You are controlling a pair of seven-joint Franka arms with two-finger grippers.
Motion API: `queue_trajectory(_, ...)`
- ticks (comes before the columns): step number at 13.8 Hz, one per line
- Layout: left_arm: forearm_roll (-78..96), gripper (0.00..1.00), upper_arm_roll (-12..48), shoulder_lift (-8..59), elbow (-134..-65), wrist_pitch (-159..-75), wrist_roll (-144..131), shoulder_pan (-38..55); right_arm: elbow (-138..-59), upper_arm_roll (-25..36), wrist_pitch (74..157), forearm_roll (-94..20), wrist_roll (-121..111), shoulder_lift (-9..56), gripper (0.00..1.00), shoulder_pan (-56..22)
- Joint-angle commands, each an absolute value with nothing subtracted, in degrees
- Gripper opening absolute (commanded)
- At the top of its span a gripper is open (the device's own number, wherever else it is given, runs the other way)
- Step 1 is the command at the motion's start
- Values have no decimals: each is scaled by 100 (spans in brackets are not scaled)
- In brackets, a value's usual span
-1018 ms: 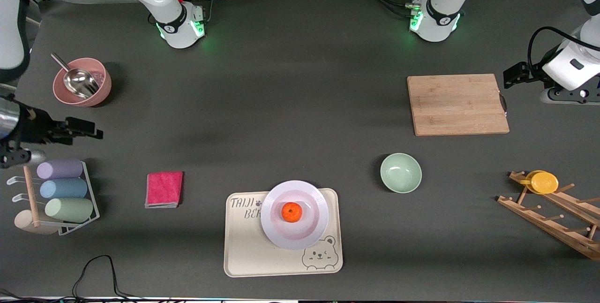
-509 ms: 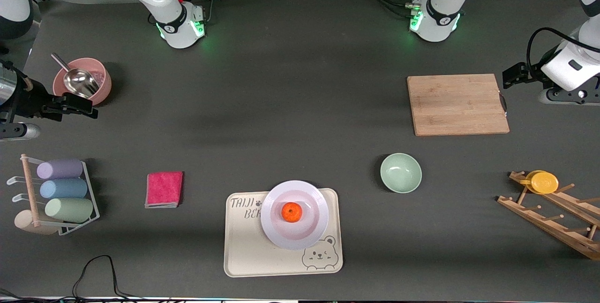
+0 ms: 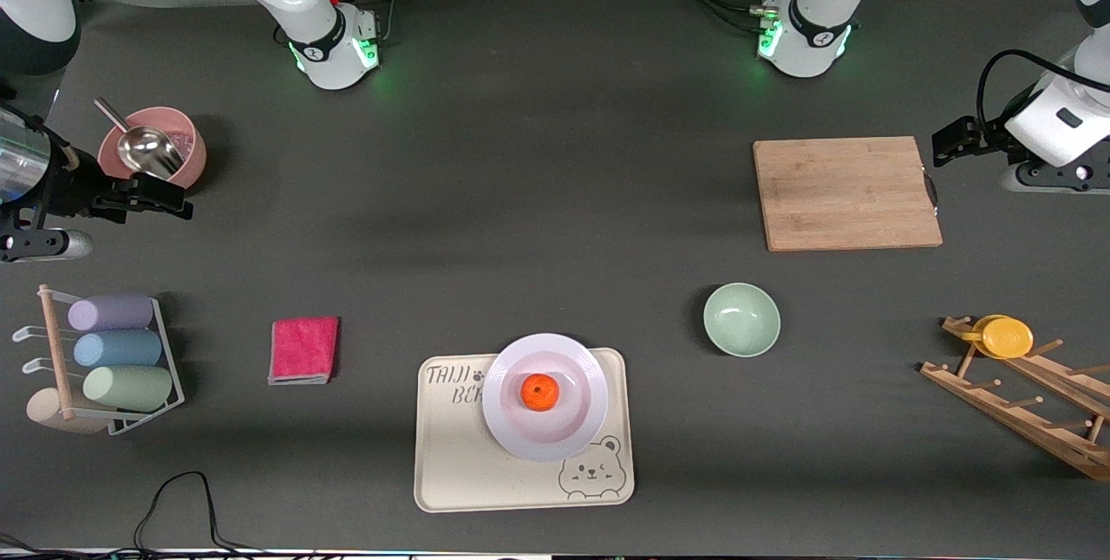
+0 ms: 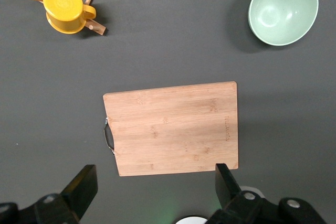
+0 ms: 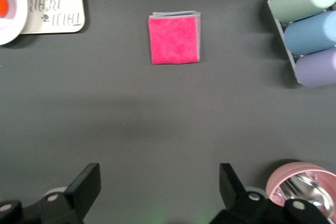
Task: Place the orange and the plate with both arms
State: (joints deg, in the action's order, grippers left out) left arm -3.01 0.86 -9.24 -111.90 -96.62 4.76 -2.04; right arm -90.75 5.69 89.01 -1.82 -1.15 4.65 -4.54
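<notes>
Dark grey desk [image 3: 555, 222] carries everything. Orange [image 3: 539, 392] sits in the middle of the white plate [image 3: 579, 426], which rests on the cream bear tray [image 3: 460, 473], at the desk's six o'clock. Green bowl [image 3: 741, 319] lies at about two o'clock from the plate; a pink cloth [image 3: 303, 350] at nine o'clock.

Left pincer [image 4: 155, 187] hangs over the desk just off the cutting board [image 3: 845, 193], its fingers [image 4: 84, 184] spread wide and holding nothing. Right pincer [image 5: 160, 184] hangs over bare desk beside the pink bowl [image 3: 186, 163] with a metal scoop [image 3: 143, 150], also spread and probably holding nothing.
</notes>
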Motion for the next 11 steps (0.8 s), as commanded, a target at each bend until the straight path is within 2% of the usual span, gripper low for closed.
queue_trajectory(1,-316,100,79,-1125,-11364,-9756,396,-158,-9149,606,8947,114,18,369,100,-492)
queue_trajectory(8,-316,100,185,-1116,-11338,-9782,413,-167,-9132,598,8947,141,70,360,100,-501)
queue_trajectory(11,-343,100,176,-967,-11093,-9660,527,-193,-9132,589,8947,141,79,369,100,-501)
